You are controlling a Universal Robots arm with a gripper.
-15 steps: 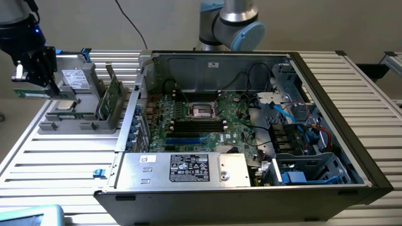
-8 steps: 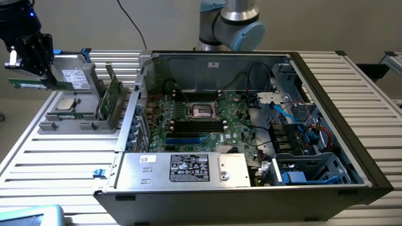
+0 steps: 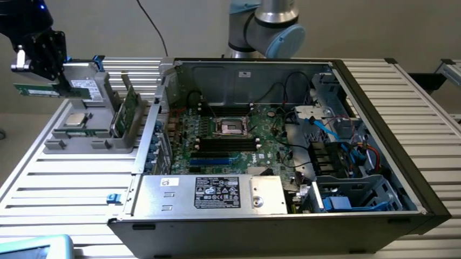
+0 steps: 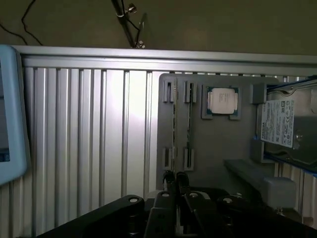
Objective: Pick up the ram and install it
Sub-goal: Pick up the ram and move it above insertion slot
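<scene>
The hand point(image 3: 62, 86) covers one end of the ram point(image 3: 36, 90); print on the drive point(image 4: 287, 126) is illegibly small.

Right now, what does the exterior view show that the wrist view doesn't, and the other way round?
Exterior view's extras: the open computer case, its motherboard, and the green face of the ram held in the shut claw. Wrist view's extras: a top-down look at the holder's slot guides. Shared: the grey holder, the processor chip, the drive and the slatted table.

Both views look down, sharing the grey tray point(image 3: 75, 143) point(image 4: 218, 146).
</scene>
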